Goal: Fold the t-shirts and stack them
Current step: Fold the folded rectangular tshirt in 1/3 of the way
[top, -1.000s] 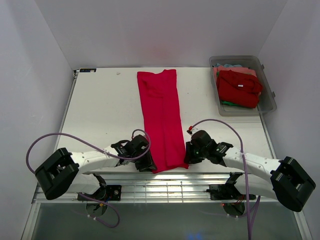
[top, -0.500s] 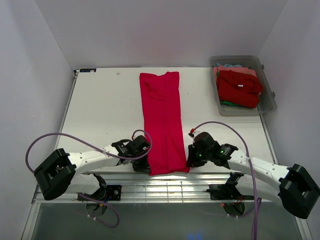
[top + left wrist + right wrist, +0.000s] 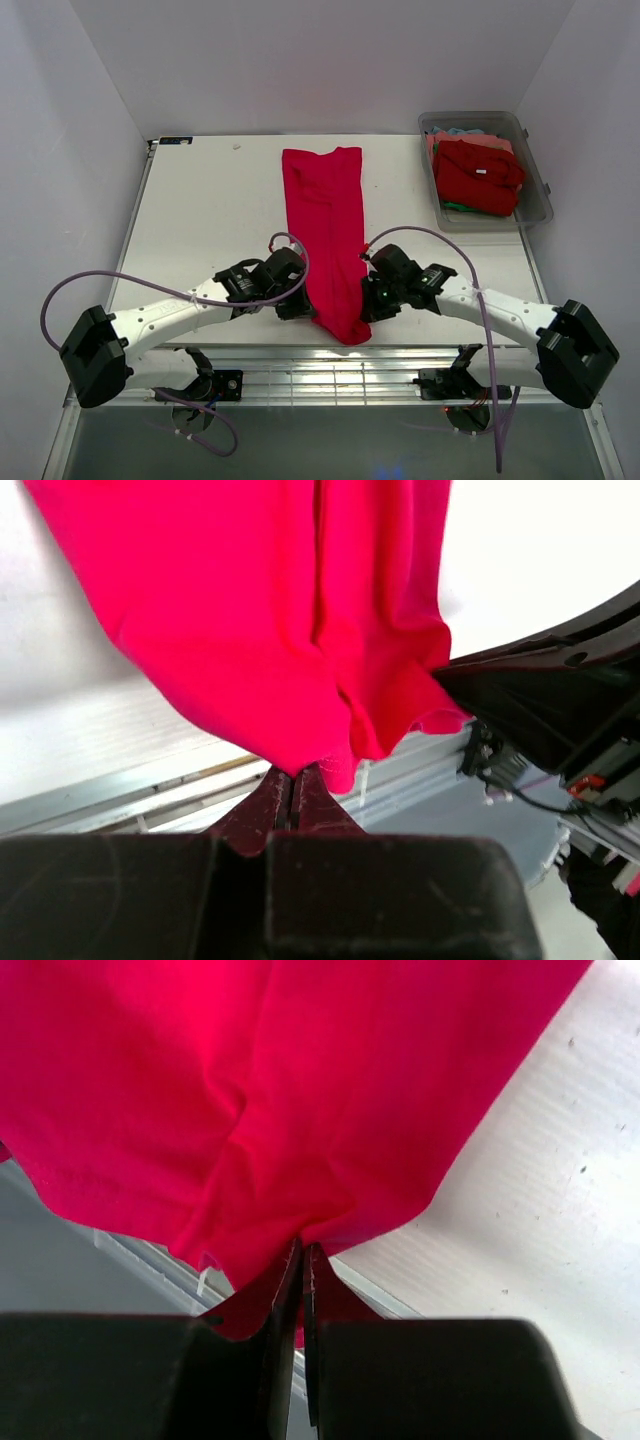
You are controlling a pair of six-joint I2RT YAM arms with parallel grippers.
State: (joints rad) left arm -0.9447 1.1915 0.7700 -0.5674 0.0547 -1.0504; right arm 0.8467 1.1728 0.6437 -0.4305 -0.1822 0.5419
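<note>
A pink-red t-shirt (image 3: 328,230), folded into a long narrow strip, lies down the middle of the white table (image 3: 210,220). My left gripper (image 3: 298,305) is shut on its near left corner, seen in the left wrist view (image 3: 291,772). My right gripper (image 3: 366,303) is shut on its near right corner, seen in the right wrist view (image 3: 302,1250). Both hold the near end lifted, and the cloth (image 3: 290,620) sags between them (image 3: 250,1090).
A clear plastic bin (image 3: 535,190) at the back right holds several crumpled red and coloured shirts (image 3: 478,175). A metal rail (image 3: 330,370) runs along the table's near edge. White walls stand on both sides.
Both grippers have moved up, lifting the shirt's near end. The far end has slid a little to the right.
</note>
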